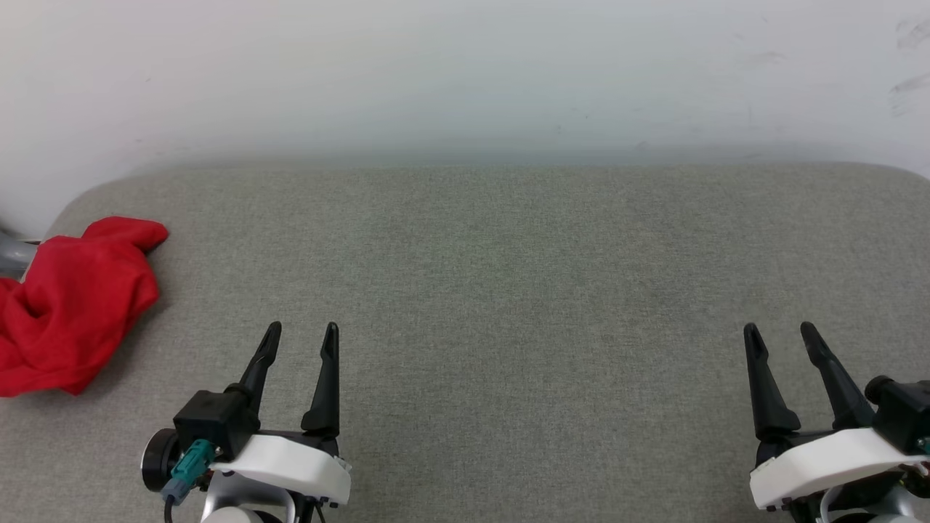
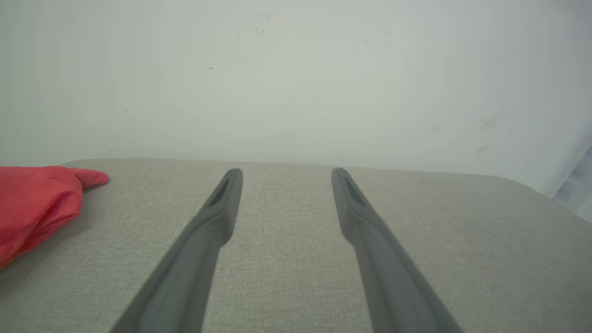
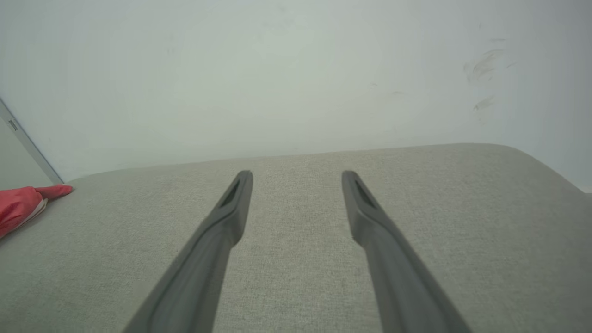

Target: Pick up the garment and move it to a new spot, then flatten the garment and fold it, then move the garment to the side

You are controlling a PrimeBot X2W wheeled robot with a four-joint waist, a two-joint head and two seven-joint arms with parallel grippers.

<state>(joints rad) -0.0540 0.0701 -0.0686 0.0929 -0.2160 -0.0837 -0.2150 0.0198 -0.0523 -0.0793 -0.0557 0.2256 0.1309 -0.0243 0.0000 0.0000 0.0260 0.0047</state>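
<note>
The garment [image 1: 69, 312] is a crumpled red heap at the far left edge of the grey fabric surface [image 1: 508, 290], partly cut off by the head view's border. It also shows as a red bunch in the left wrist view [image 2: 34, 203] and as a small red patch in the right wrist view [image 3: 21, 203]. My left gripper [image 1: 300, 335] stands open at the lower left, to the right of the garment and apart from it, nothing between its fingers [image 2: 217, 217]. My right gripper [image 1: 781, 334] stands open at the lower right, far from the garment, its fingers [image 3: 231, 217] empty.
A pale wall [image 1: 465, 73] rises right behind the surface's far edge. The surface has rounded far corners at left and right. A grey object [image 1: 13, 254] sits behind the garment at the left border. A slanted grey strip [image 3: 27, 143] runs down the wall.
</note>
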